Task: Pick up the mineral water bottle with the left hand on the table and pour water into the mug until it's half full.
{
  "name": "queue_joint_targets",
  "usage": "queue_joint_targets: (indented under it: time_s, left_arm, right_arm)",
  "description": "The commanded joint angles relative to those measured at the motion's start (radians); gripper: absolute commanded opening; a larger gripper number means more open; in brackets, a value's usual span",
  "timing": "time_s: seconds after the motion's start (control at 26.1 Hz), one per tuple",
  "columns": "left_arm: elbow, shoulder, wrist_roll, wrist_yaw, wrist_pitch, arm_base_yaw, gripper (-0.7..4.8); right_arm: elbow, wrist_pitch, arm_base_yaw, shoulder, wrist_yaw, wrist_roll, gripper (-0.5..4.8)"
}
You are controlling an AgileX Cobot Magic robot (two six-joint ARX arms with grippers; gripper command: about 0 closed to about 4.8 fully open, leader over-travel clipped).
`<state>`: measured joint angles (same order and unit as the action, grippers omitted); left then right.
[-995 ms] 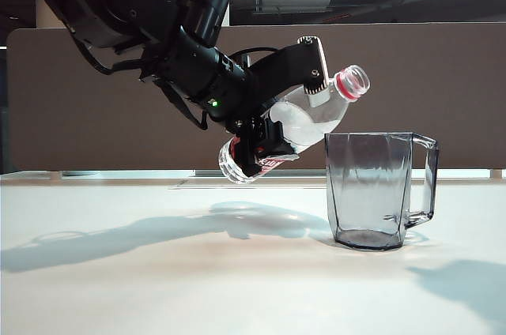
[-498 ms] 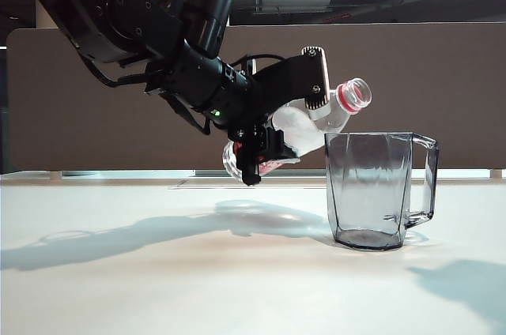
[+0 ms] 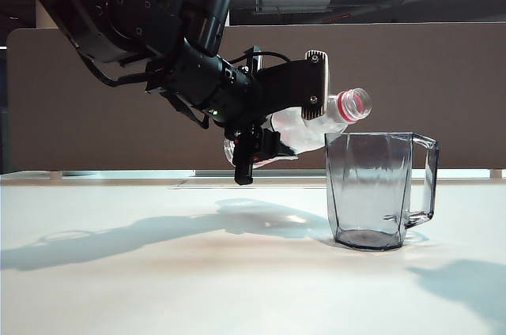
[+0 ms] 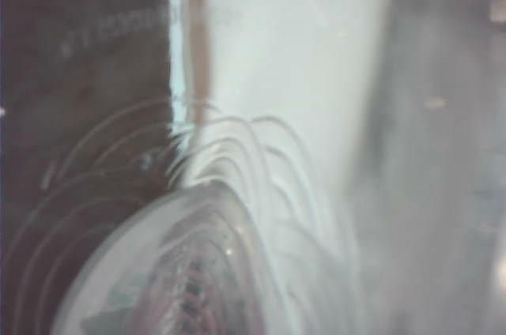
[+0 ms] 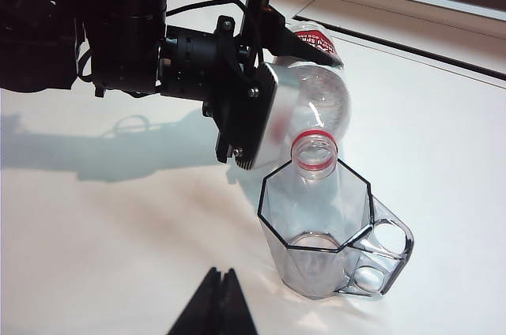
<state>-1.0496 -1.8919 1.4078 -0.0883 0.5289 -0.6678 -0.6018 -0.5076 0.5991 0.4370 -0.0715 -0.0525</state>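
Tipping further than a second ago, the bottle [image 3: 316, 118] now lies close to level, its red-ringed mouth dropped toward the rim of the mug [image 3: 379, 190] and poised just over the near edge; the arm's wrist has rolled to bring it there. The left gripper [image 3: 278, 123] has its fingers clamped across the bottle's body, one silver-grey pad showing on the upper side and the other finger dark beneath, a hold around the middle that leaves the neck free to reach out past the hand. From the right wrist view the open mouth sits above the mug's angular rim, inside its outline, so whatever runs out should land in the mug and not on the counter [image 3: 158, 272]. I see no stream yet and the mug looks dry or nearly so; the water appears to sit pale in the lower belly of the bottle, so I judge the pour is just about to start. The mug stands upright on the counter to the right, handle turned away from the arm, which keeps the pouring side clear. The left wrist view is filled with the bottle's ribbed wall pressed close to the lens. The right gripper [image 5: 213, 303] hangs back at the edge of its own view, well apart from the mug, its dark fingers together and holding nothing.
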Motion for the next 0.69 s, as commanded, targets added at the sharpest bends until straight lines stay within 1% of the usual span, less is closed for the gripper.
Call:
queue_joint_targets:
  time_s: [0.04, 0.15, 0.38, 0.5, 0.69]
  left_arm:
    - [-0.009, 0.013, 0.037, -0.003, 0.06, 0.0, 2.27]
    - [-0.009, 0.013, 0.061, -0.003, 0.079, 0.0, 2.27]
    - [-0.009, 0.013, 0.07, -0.003, 0.124, 0.0, 2.27]
    - [-0.009, 0.013, 0.111, -0.003, 0.123, 0.0, 2.27]
    - [-0.009, 0.013, 0.132, -0.003, 0.124, 0.0, 2.27]
  right_arm:
    - [-0.006, 0.017, -0.001, 0.0, -0.002, 0.0, -0.08]
    - [-0.006, 0.017, -0.002, 0.0, -0.002, 0.0, -0.08]
    - [-0.006, 0.017, -0.001, 0.0, -0.002, 0.0, -0.08]
    - [-0.006, 0.017, -0.001, 0.0, -0.002, 0.0, -0.08]
    - [-0.006, 0.017, -0.001, 0.0, -0.002, 0.0, -0.08]
